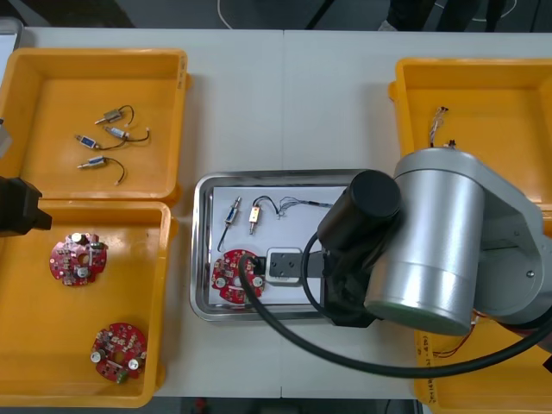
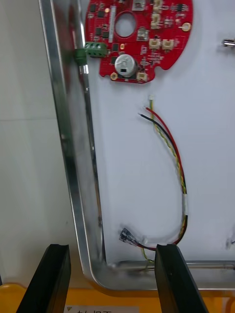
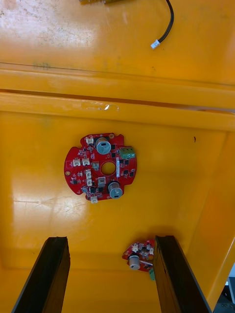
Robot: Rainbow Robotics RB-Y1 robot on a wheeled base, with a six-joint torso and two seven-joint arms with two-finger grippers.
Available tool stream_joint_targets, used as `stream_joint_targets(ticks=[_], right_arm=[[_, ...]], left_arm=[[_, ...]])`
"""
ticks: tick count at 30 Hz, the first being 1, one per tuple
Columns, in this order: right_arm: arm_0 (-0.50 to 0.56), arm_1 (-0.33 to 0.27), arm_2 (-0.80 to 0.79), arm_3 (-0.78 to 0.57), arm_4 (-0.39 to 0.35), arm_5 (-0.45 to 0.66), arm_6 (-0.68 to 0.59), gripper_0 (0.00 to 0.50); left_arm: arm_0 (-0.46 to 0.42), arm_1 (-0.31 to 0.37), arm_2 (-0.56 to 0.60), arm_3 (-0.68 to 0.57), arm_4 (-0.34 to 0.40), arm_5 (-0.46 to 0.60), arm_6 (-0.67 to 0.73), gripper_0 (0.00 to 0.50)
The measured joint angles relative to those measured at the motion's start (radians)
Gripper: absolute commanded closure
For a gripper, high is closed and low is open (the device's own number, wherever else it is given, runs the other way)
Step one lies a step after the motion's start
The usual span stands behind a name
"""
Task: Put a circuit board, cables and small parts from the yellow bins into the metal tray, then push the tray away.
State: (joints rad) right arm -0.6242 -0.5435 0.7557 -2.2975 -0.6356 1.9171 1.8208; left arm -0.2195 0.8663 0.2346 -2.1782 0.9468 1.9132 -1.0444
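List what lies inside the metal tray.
Inside the metal tray: one red circuit board, two small metal parts, a red and yellow cable. The right arm covers its right end.

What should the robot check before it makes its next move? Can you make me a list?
1. The circuit board lies in the metal tray: ok.
2. The red and yellow cable lies in the tray: ok.
3. The small metal parts lie in the tray: ok.
4. The right gripper is open and empty, over the tray's corner: ok.
5. The left gripper is open and empty, over a yellow bin, away from the tray: ok.
6. The right gripper touches the tray's rim: cannot tell.
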Motion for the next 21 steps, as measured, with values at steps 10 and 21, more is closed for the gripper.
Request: stream_joint_targets(ticks=[10, 21], right_arm=[[-0.012, 0.049, 0.127, 0.101, 0.067, -0.068, 0.000, 0.000], [-0.018, 0.079, 0.196, 0.191, 0.092, -0.144, 0.000, 0.000]], left_arm=[[0.000, 0.001, 0.000, -0.001, 0.000, 0.000, -0.041, 0.000], [0.000, 0.001, 0.000, -0.002, 0.000, 0.000, -0.048, 0.000]])
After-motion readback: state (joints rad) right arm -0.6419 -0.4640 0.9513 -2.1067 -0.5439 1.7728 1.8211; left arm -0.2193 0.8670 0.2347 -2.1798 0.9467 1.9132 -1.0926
